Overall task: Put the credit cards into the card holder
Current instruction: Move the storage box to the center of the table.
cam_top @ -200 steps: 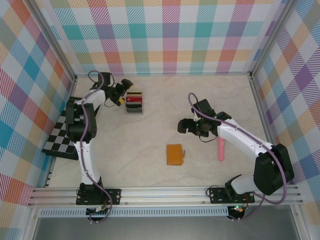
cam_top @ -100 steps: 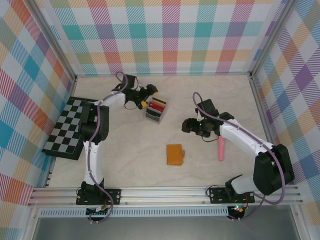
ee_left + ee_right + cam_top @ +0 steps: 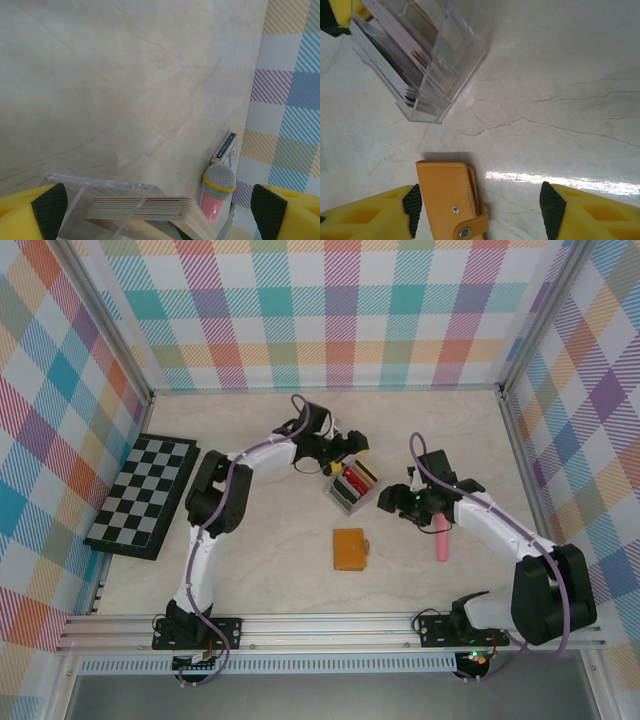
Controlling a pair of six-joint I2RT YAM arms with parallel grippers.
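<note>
Left gripper (image 3: 160, 207) spread wide astride the clear rack (image 3: 455, 65), grip impossible to tell, cards (image 3: 355, 480) standing inside it mid-table, right gripper (image 3: 481, 210) open and empty, hovering by the wallet (image 3: 447, 195), snapped shut near the rack, pink mic (image 3: 441, 540) alongside.

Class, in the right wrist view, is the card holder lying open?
No, the card holder lies folded shut, its snap tab wrapped round the edge.

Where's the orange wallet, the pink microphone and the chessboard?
orange wallet (image 3: 349, 549), top view, middle of its closed cover.
pink microphone (image 3: 441, 543), top view, its pink handle.
chessboard (image 3: 142, 495), top view, centre of the board.
</note>
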